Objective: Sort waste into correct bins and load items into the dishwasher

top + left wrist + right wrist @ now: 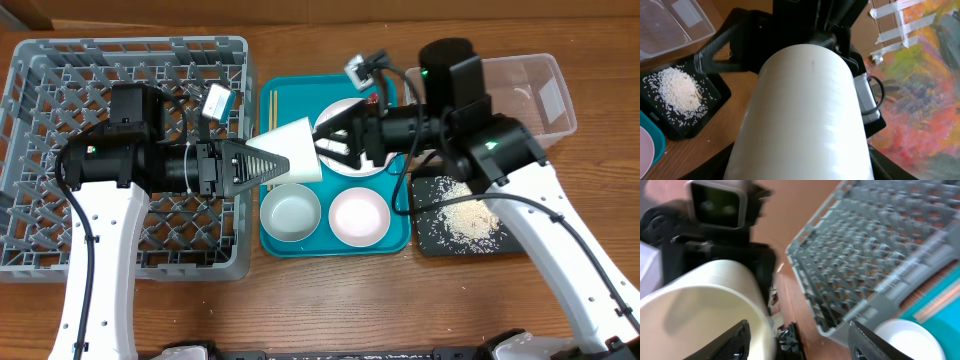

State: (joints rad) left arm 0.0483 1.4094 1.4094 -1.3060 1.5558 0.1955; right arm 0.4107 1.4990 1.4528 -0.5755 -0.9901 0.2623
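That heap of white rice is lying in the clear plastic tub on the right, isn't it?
No. The rice heap lies in the black tray on the right, beside the clear plastic tub, not in it. The overhead view shows this.

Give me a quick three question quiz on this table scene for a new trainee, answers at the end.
1. True or false: the white cup is standing on the teal tray.
2. Where does the loose rice lie? A) clear tub B) black tray C) dish rack
3. Fill in: the right gripper has its jaws ____.
Key: 1 false, the left gripper holds the cup up in the air; 2 B; 3 open.
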